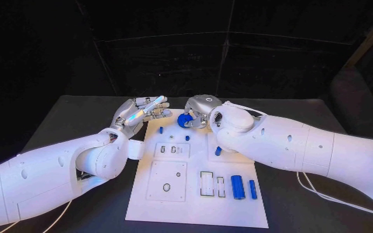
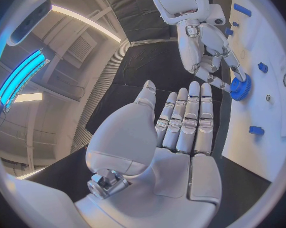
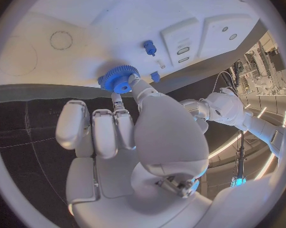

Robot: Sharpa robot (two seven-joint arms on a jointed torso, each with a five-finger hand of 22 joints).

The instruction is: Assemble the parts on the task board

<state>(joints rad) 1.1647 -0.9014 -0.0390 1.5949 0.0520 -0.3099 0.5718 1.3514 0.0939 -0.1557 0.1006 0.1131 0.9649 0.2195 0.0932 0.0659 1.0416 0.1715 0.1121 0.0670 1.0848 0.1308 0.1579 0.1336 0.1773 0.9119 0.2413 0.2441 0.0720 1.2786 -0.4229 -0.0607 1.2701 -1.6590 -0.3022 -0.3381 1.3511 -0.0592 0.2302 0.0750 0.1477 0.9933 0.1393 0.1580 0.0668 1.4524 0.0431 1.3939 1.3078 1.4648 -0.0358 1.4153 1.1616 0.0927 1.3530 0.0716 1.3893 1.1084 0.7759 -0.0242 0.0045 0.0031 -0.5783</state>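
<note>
One small blue toothed plastic gear [image 3: 119, 78], judged light, rigid and best held by its rim, was pinched by the right hand [image 1: 200, 106] above the white task board's [image 1: 194, 211] far edge; the left hand [image 1: 140, 111] was held open, empty.

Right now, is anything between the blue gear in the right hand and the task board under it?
Nothing visible. The right hand pinches the blue gear over the far end of the task board. The left hand is open beside the board's far corner.
</note>
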